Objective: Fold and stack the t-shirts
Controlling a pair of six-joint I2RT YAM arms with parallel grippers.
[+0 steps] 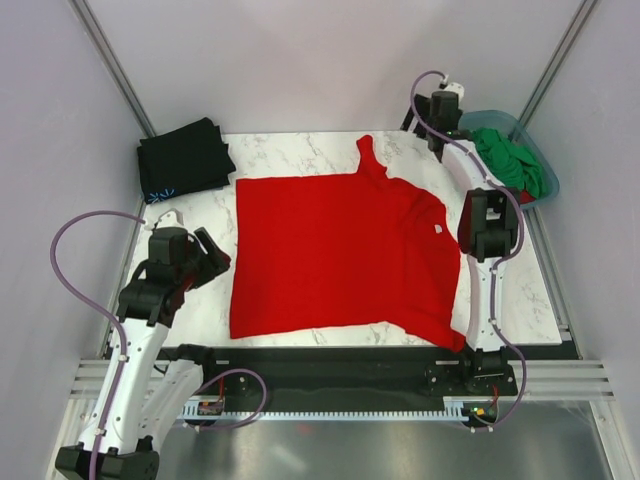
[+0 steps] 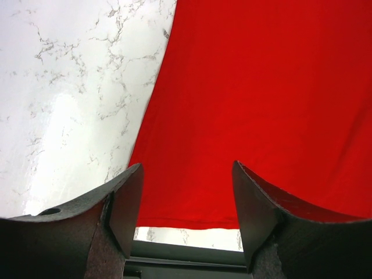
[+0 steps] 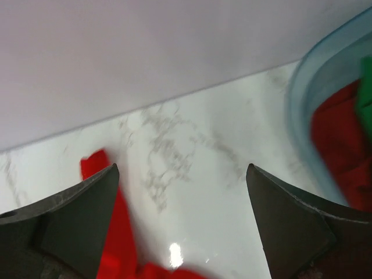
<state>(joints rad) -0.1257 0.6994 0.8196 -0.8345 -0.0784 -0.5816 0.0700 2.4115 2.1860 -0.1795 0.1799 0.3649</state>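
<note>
The marble table (image 1: 300,150) carries everything, and most of it is taken up by the bright red t-shirt (image 1: 340,255), which lies spread open and nearly flat in the middle, hem toward the left arm and one sleeve poking toward the back wall, a layout that suits a first fold. At the far right corner sits the blue-grey tub (image 1: 545,165), holding a crumpled green t-shirt (image 1: 510,160) and, under it, a sliver of another red t-shirt (image 1: 525,197); these look like the pile waiting their turn. At the far left corner the black t-shirt (image 1: 183,160) lies folded into a neat block, probably the start of the stack. The right gripper (image 1: 443,110) hangs over the back edge between the stray sleeve and the tub, jaws spread wide with nothing between them, so it seems placed to reach either one. The left gripper (image 1: 213,253) hovers just off the shirt's left edge, jaws parted and empty, the hem lined up below them as if for a pinch. Little blocks the fold; the right arm's own forearm runs just to the right of the shirt, and the tub crowds that corner.
</note>
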